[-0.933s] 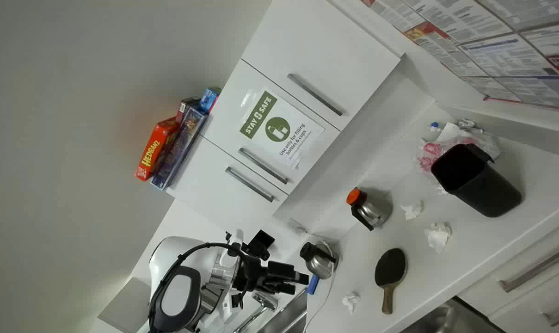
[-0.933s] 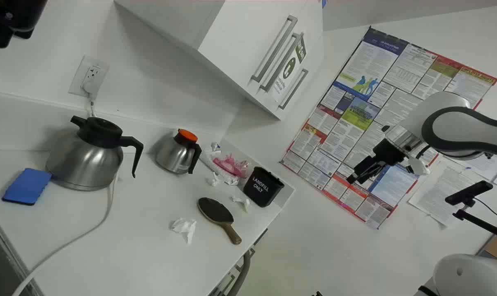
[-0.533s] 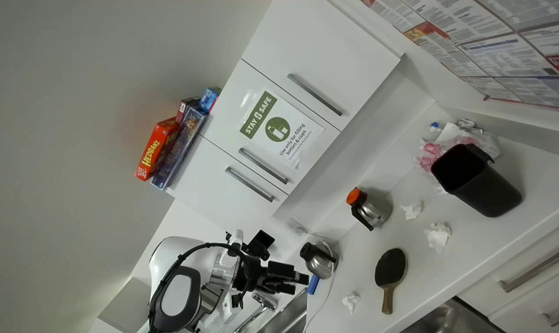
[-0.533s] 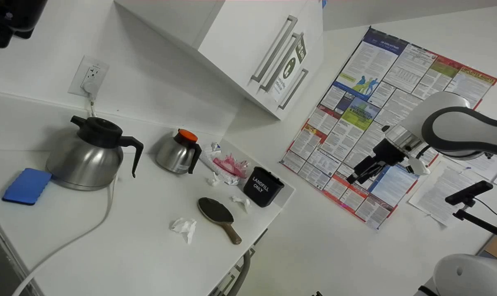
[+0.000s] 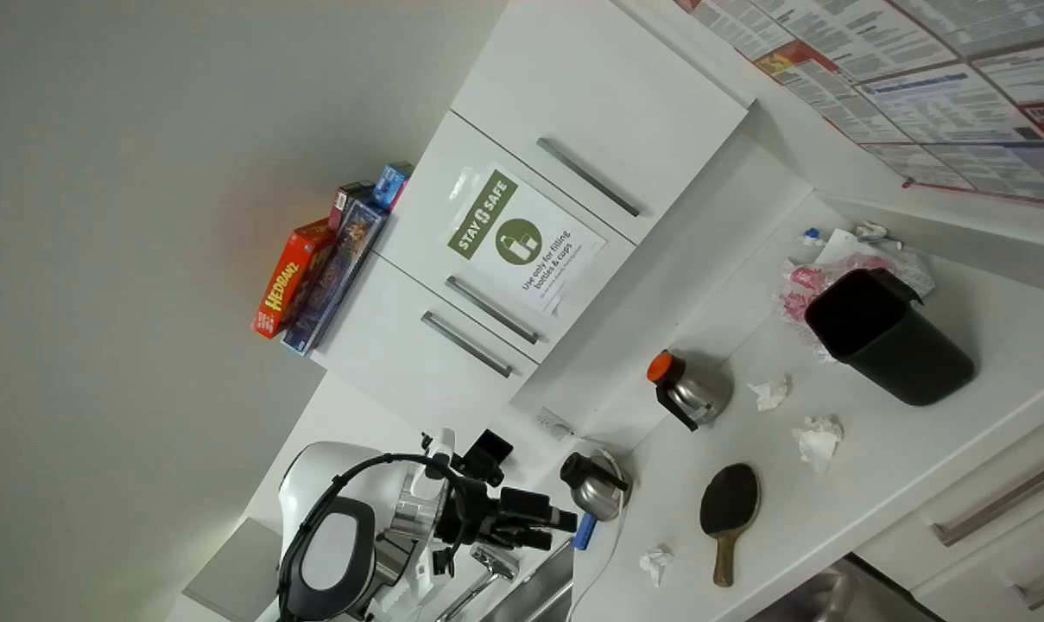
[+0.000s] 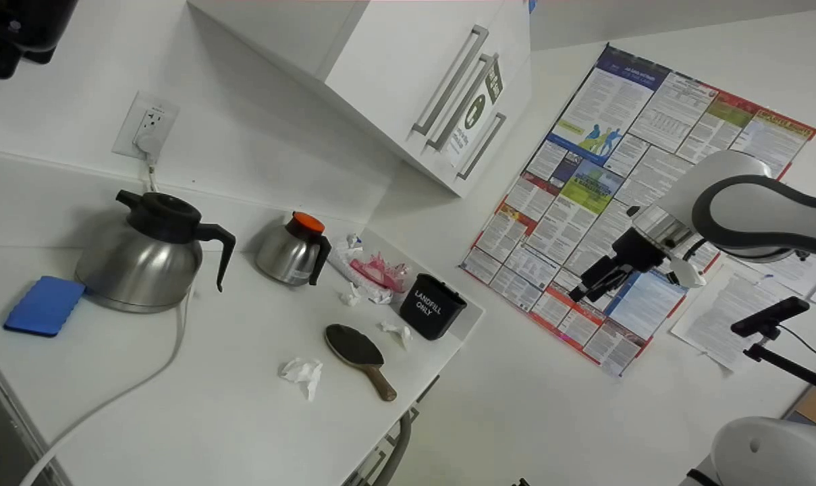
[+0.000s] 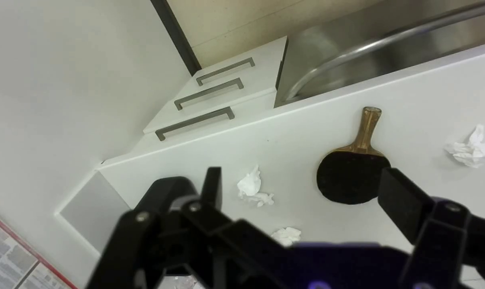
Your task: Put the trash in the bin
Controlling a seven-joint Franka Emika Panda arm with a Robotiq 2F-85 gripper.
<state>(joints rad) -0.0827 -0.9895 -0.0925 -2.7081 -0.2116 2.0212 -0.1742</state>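
Note:
Three white crumpled paper wads lie apart on the white counter: a near-bin wad (image 5: 819, 442) (image 6: 397, 332) (image 7: 250, 184), a wad by the small jug (image 5: 770, 393) (image 6: 351, 294) (image 7: 287, 235) and a wad beyond the paddle (image 5: 656, 563) (image 6: 304, 372) (image 7: 471, 149). The black bin (image 5: 906, 354) (image 6: 431, 307) stands upright at the counter's end. In the wrist view, a dark rounded shape behind one finger may be the bin, mostly hidden. My gripper (image 5: 552, 530) (image 6: 583, 295) is raised well above the counter, away from the wads. In the wrist view its fingers (image 7: 304, 184) are wide apart, empty.
A black paddle (image 5: 729, 514) (image 6: 357, 351) (image 7: 352, 172) lies between the wads. A small orange-lidded jug (image 5: 699, 397) (image 6: 289, 253) and a large jug (image 6: 144, 263) stand towards the wall. A pink-white plastic bag (image 6: 384, 273) lies beside the bin. Cabinets (image 5: 504, 250) hang above.

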